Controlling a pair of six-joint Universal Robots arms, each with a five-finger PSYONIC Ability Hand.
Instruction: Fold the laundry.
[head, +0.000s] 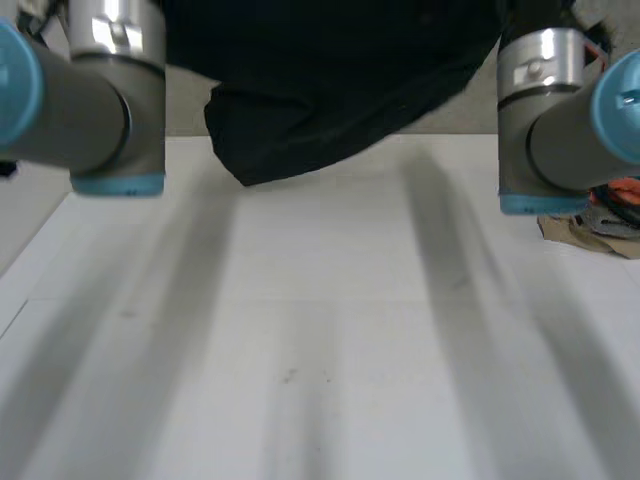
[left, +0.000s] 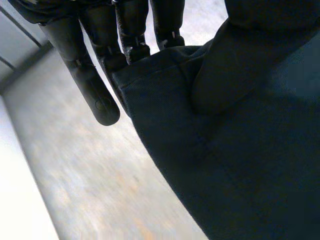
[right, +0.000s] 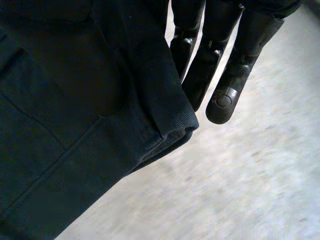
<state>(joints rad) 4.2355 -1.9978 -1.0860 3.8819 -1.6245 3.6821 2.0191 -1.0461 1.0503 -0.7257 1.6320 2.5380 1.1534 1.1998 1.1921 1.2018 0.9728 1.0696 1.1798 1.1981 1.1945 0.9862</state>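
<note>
Black garment (head: 330, 80) hung over the far worktop (head: 330, 330), pinched by near-straight fingers of left hand (left: 80, 65) and right hand (right: 245, 55); no fold was made.

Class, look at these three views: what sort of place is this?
Probably a robotics lab: two robot arms over a white table, a dark garment held up, more clothes heaped at the table's side.
</note>
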